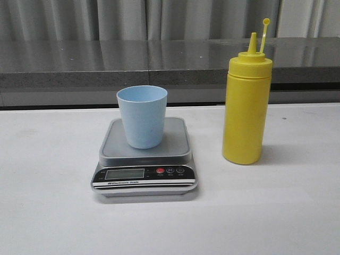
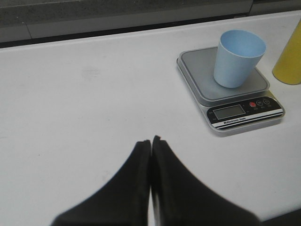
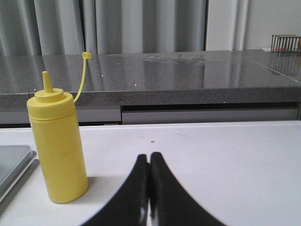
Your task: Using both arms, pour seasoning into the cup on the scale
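Blue cup stands upright on the scale platform; yellow seasoning bottle stands upright on the counter just right of the scale, cap tip off its nozzle. Left gripper and right gripper: jaws pressed together, holding nothing. Cup contents not visible, so this fits either pre-pour or post-pour with the bottle set back.

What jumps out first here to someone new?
The yellow bottle stands upright on the white table, its nozzle cap off and dangling on its tether, to the right of the scale. A pale blue cup sits upright on the scale's platform. Both the left gripper and right gripper are shut and holding nothing, well short of either object.
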